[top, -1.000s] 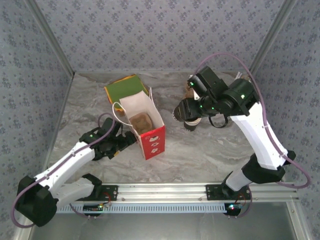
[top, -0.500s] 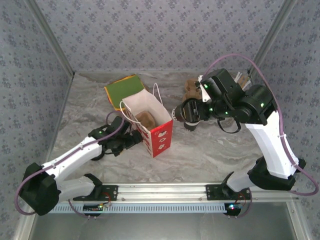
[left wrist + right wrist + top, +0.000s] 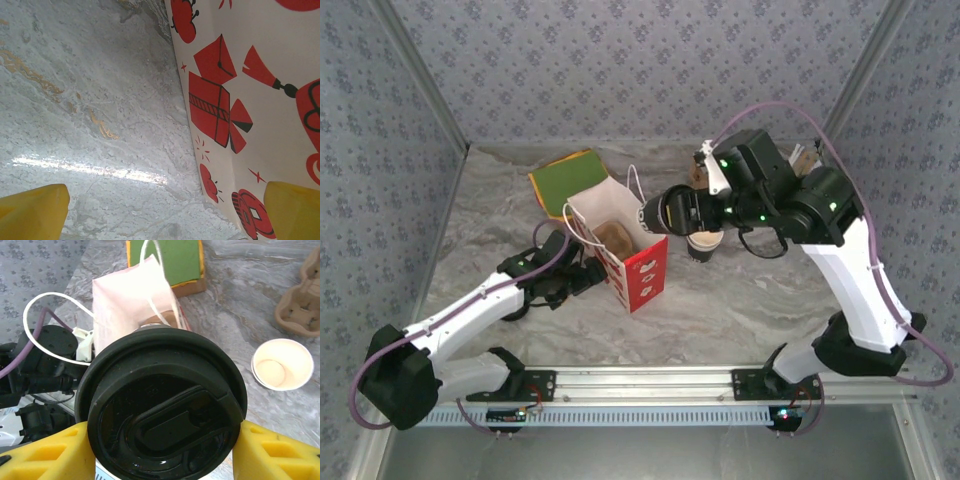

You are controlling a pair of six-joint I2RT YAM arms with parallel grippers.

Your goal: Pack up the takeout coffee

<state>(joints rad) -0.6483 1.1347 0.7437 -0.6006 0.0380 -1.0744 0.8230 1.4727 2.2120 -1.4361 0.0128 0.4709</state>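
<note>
Right gripper (image 3: 161,452) holding lidded cup (image 3: 162,400), beside bag (image 3: 125,300)

The bag (image 3: 260,125) is white, printed with red gift boxes, tassels and coins. The coffee cup (image 3: 165,410) has a glossy black lid; the finger pads (image 3: 47,455) are bright yellow. The table (image 3: 75,100) is grey marble with rusty-gold veins — the walls (image 3: 620,60) blue-grey, sprigged with small flowers. The pad (image 3: 568,178) is green, edged orange.

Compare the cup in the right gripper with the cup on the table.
The held cup wears a black lid; the table cup is open, showing its pale inside. The held cup hangs by the paper bag's mouth in the right gripper; the table cup stands free. Both are round.
</note>
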